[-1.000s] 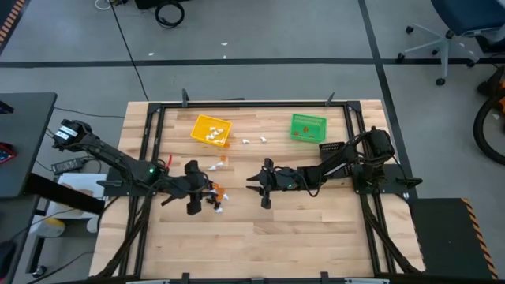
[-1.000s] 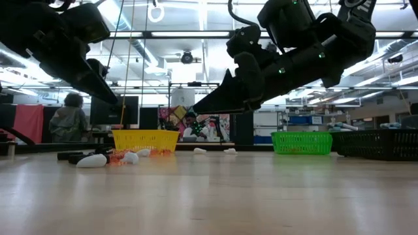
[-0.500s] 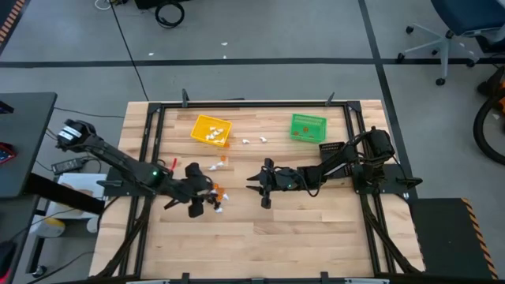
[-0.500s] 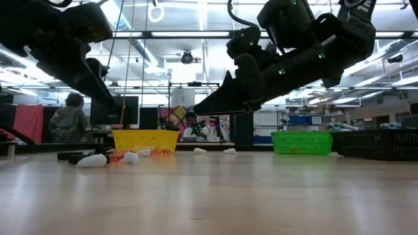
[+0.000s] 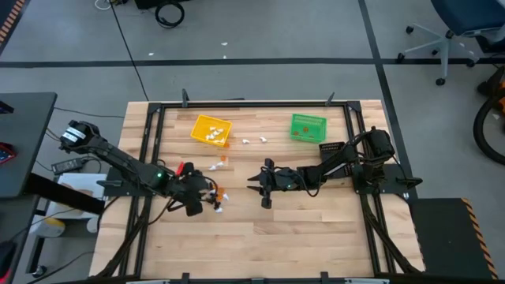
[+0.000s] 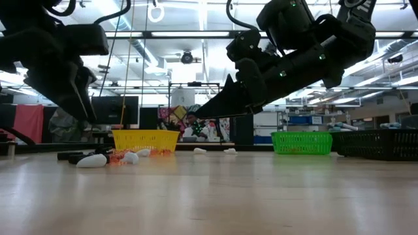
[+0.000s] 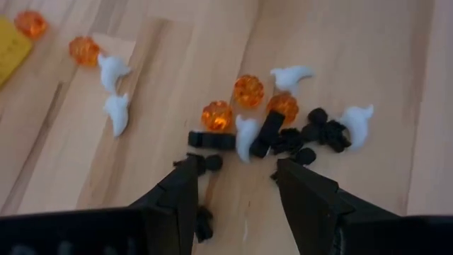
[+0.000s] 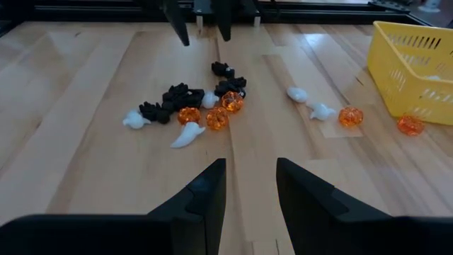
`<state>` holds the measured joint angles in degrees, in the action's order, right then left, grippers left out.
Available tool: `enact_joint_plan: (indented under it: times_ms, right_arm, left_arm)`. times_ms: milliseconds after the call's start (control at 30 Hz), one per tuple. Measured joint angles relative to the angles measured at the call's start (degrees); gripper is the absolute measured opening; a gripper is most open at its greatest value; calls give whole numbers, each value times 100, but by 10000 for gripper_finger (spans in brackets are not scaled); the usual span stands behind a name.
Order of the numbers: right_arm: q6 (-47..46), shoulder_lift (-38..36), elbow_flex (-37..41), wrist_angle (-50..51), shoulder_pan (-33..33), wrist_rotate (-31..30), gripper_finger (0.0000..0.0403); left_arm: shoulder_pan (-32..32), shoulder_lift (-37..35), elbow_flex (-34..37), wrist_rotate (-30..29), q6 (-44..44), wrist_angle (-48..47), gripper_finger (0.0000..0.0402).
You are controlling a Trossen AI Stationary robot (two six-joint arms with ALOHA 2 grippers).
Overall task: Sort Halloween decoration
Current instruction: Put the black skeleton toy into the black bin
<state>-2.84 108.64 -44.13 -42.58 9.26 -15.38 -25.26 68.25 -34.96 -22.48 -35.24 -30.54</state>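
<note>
From above, your left gripper (image 5: pixel 195 207) sits low over the main pile of Halloween decoration (image 5: pixel 215 200) near the table's middle, slightly left. The right gripper (image 5: pixel 261 192) waits just to the pile's other side, apart from it. A few white pieces (image 5: pixel 253 141) lie between the yellow bin (image 5: pixel 211 130) and the green bin (image 5: pixel 308 126), and more white ones rest inside the yellow bin.

From table height, the trinkets (image 6: pixel 108 158) lie flat on the wood in front of the yellow bin (image 6: pixel 145 140), all low and small. Both arms hang above the surface; nothing is lifted.

Through the left wrist camera, your fingers (image 7: pixel 182 195) stand apart with nothing between them, framing the near edge of the cluster. You see orange pumpkins (image 7: pixel 248 90), white ghosts (image 7: pixel 356 122) and black pieces (image 7: pixel 211 139) packed touching one another. Judge them as light, hard plastic: stiff, likely slick, and quick to skitter if nudged. The round pumpkins may roll, so close across the widest part. The ghosts look easier to pinch across the body than the thin tail. The black bar at the edge looks like your cleanest pick.

Through the right wrist camera, that gripper's fingers (image 8: pixel 206 202) are partly apart and empty, facing the same pile (image 8: pixel 191 106), with 2 stray pumpkins (image 8: pixel 351 116) just beside the yellow bin (image 8: pixel 419 67).
</note>
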Motion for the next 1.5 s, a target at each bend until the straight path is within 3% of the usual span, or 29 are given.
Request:
enact_joint_plan:
  times_ms: [367,667,900,1233,1500]
  right_arm:
    - [-1,0,2,32,0,2,130]
    - [3,0,2,34,0,2,130]
    - [3,0,2,34,0,2,130]
    - [3,0,2,34,0,2,130]
    - [3,0,2,30,0,2,130]
  left_arm:
    - [-101,0,286,4,-317,-142,169]
    - [-293,0,397,-485,-336,100,169]
    - [-124,0,698,-492,-1221,119,169]
    - [9,4,702,-471,-1468,137,169]
    - [9,631,699,-271,-1684,243,169]
